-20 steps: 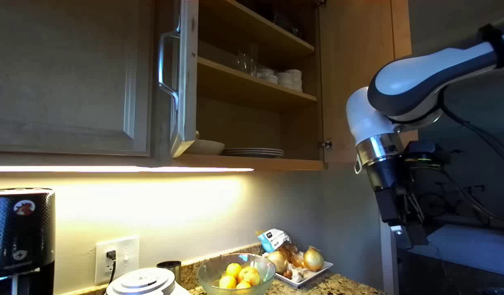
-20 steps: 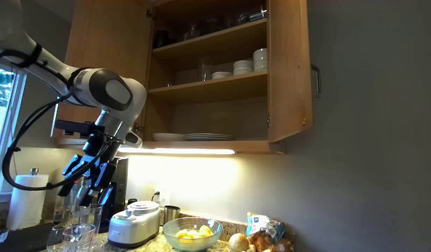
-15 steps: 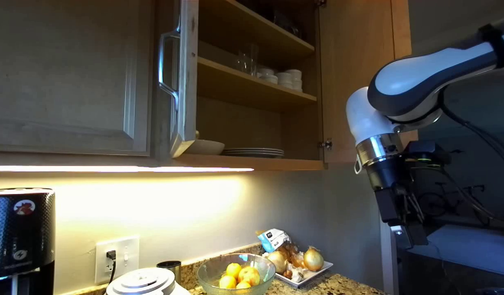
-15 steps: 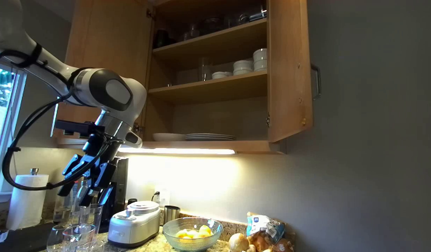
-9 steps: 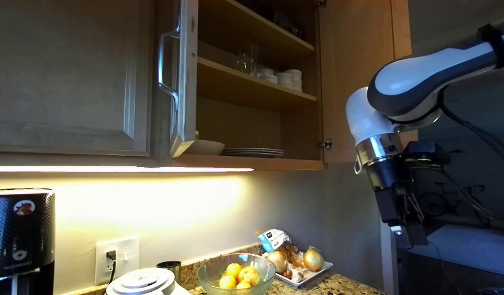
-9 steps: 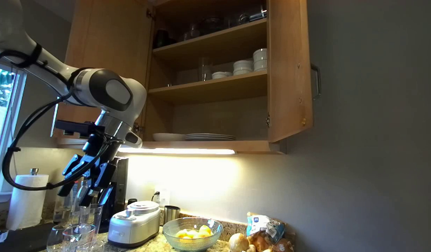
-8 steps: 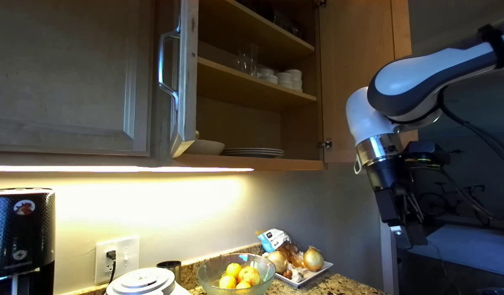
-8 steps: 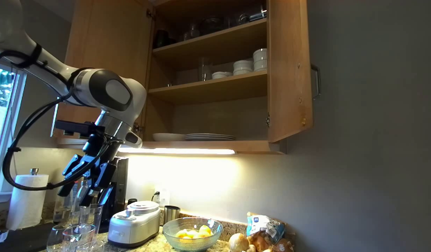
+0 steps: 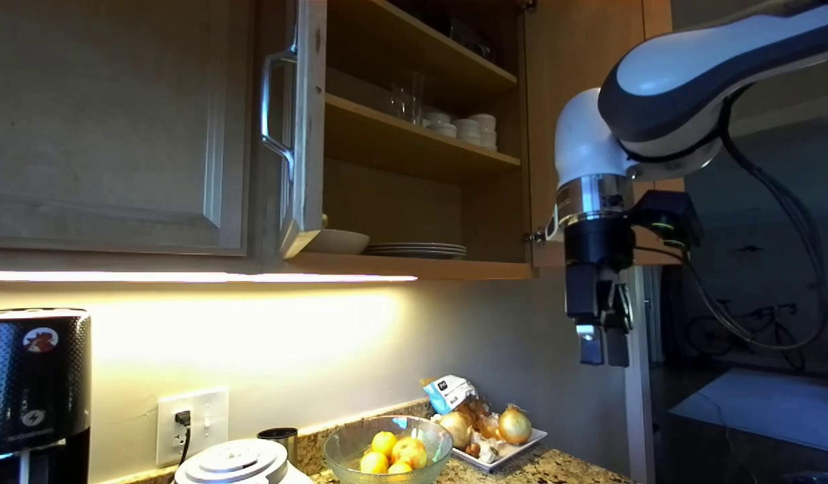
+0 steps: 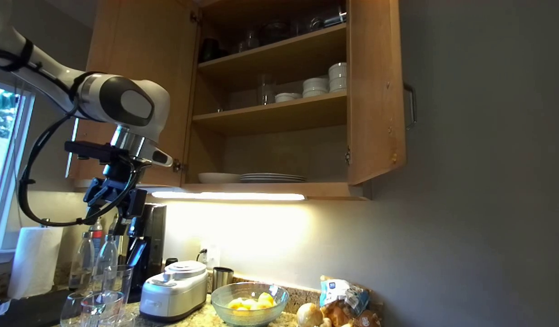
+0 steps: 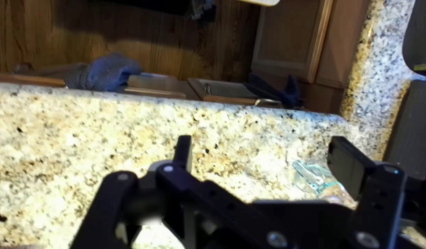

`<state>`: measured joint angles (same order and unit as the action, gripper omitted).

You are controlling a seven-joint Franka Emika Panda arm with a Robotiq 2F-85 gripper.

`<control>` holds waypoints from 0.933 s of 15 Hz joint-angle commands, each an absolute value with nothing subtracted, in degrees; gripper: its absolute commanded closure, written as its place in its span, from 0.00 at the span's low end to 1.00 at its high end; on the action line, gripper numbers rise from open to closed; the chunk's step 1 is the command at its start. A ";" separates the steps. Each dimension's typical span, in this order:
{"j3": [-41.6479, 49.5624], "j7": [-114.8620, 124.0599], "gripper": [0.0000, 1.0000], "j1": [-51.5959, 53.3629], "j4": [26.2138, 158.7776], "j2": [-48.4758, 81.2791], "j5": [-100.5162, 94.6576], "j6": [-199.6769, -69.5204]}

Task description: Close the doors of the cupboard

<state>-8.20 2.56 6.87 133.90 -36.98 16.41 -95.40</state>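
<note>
Looks unstarted: yet to swing shut both open doors [image 10: 374,86] of cupboard [image 10: 284,152]. Holding tool [image 11: 260,148] spread wide, pinching nothing.

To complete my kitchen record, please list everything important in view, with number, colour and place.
cupboard: one, light brown, wall
doors: two, light brown, open on cupboard
dishes: several, white, bottom shelf and middle shelf
glassware: several, clear, middle shelf and upper shelf
light strip: one, white, under cupboard
tall appliance: one, black, counter
low appliance: one, white, counter
metal cup: one, silver, counter
glass bowl: one, clear, counter
fruit: several, yellowish, glass bowl
onions: several, golden, white tray
bag: one, blue-white, by onions
bottles: several, clear, near window
drinking glasses: several, clear, near bottles
paper roll: one, white, near window
robot arm: one, white-grey, near cupboard
gripper: one, black, open, above counter
</note>
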 commanded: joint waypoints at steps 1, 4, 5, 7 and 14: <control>-10.80 2.23 0.00 10.19 130.17 -36.46 19.72 -100.66; -14.57 1.97 0.00 12.94 127.81 -34.78 20.41 -107.23; -15.41 1.87 0.00 13.73 127.36 -34.44 20.37 -109.16; -17.04 1.81 0.00 15.37 127.18 -34.11 20.60 -114.82; -17.02 2.47 0.00 20.73 125.59 -32.64 24.99 -123.02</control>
